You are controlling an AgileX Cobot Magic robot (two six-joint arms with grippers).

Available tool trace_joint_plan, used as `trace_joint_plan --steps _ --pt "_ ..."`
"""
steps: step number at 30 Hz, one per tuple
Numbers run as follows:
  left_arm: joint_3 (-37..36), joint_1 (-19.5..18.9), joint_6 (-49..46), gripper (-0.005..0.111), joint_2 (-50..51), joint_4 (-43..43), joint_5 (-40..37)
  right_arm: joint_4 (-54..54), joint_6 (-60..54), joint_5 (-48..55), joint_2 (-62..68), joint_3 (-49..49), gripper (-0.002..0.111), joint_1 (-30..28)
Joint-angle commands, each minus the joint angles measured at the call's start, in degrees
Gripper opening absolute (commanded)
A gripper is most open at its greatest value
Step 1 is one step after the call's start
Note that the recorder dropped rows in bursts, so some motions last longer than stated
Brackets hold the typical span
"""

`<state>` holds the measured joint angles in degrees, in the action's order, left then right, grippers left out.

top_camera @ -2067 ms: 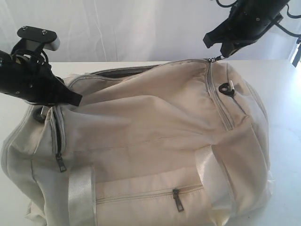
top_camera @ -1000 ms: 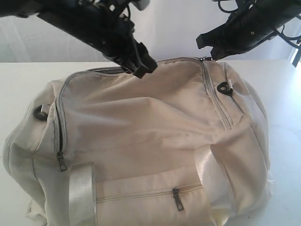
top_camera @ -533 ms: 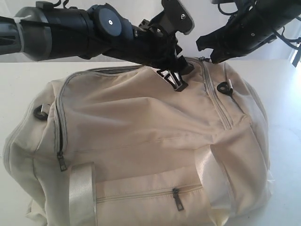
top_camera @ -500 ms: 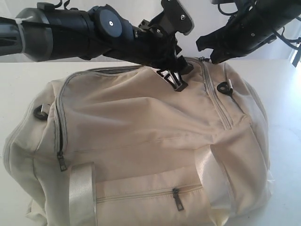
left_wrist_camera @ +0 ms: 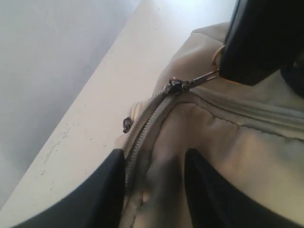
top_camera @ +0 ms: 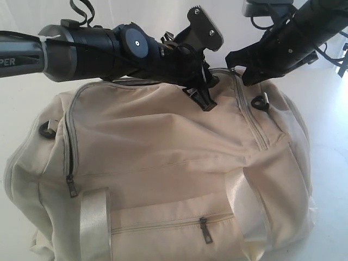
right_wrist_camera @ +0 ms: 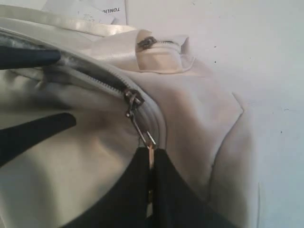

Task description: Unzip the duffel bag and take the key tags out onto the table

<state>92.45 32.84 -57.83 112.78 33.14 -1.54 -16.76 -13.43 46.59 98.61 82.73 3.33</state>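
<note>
Exterior view: since 2.1 s ago the left gripper (top_camera: 204,97) has left the duffel bag's (top_camera: 174,157) left end, swung across its top, and now presses down on the bag's top panel, just beside the top zipper's slider. The right gripper (top_camera: 240,66) has stayed at the bag's top right end the whole time. The bag has settled lower and flatter at its left end.

Claw state: in the left wrist view the left gripper's fingers (left_wrist_camera: 102,190) are spread, with a fold of bag fabric between them. In the right wrist view the right gripper's fingers (right_wrist_camera: 164,190) are pressed together, pinching the zipper pull (right_wrist_camera: 141,127), which stretches taut from the slider.

Counts on the bag:
- Four zipper lines: top, left end, right end and front pocket.
- Two pulls hanging free.
- One pull pinched.
- Two black D-rings.
- Two webbing handle straps.

I can't tell how far the top zipper is parted; the left arm covers it.

Room: the bag lies on the table (top_camera: 333,141) and fills most of that view. Its near side is cut off by the frame. There is bare table right of the bag and behind its left end. The two grippers are close together over the bag's top right.
</note>
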Motion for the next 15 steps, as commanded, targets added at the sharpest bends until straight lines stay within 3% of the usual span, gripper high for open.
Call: trace_joint_plan --steps 1,5,15 --pt "0.31 0.40 -0.71 0.034 -0.09 0.63 0.78 -0.28 0.27 -0.27 -0.14 -0.20 0.000 -0.52" --pt "0.31 0.40 -0.71 0.002 -0.20 0.63 0.89 -0.28 0.27 -1.05 -0.14 -0.20 0.000 -0.52" --pt "0.31 0.27 -0.85 0.000 -1.98 -1.08 -1.53 4.29 1.89 -1.28 -0.33 -0.20 0.000 -0.52"
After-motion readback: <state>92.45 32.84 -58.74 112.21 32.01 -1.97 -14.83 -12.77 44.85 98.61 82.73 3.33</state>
